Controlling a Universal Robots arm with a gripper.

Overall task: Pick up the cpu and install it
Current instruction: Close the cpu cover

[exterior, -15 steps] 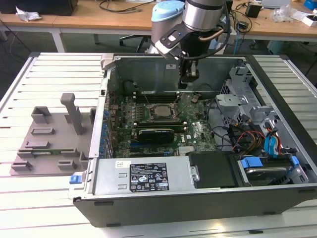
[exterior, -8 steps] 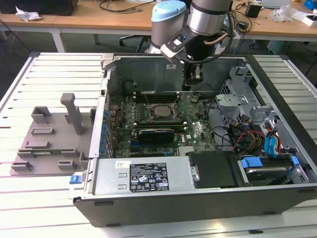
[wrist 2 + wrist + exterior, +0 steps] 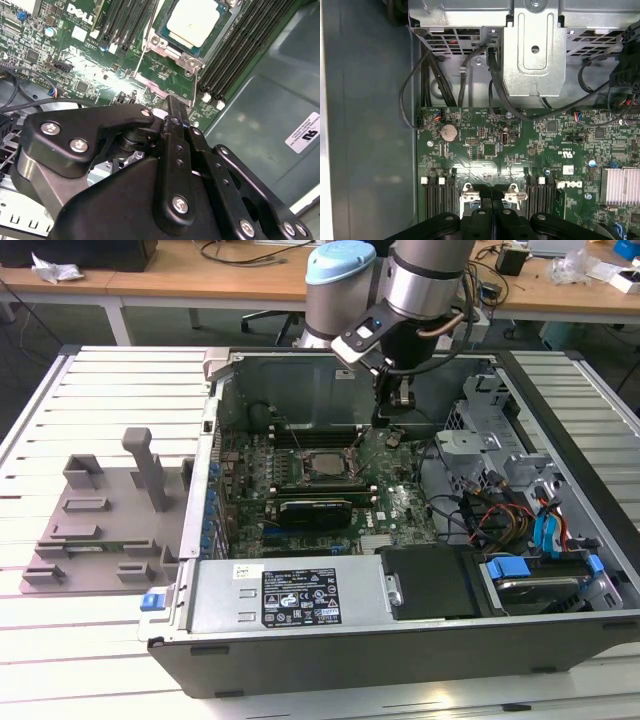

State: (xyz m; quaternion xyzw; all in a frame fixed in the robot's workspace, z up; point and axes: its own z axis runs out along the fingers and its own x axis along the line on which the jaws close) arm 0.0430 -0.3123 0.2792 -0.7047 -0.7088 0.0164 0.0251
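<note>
Cpu (image 3: 192,22) flat in the socket (image 3: 190,61) at the middle of the motherboard (image 3: 75,60), just beyond the tips of the pressed-together, empty gripper (image 3: 173,104).

A grey plastic tray (image 3: 100,530) lies on the white table (image 3: 120,370), just beside an open computer box (image 3: 420,650).

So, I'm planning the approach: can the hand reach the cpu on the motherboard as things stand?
Probably yes: the cpu lies top-up in its socket frame with nothing over its plate, and the hand, shut, hangs close beside it above the motherboard.
</note>
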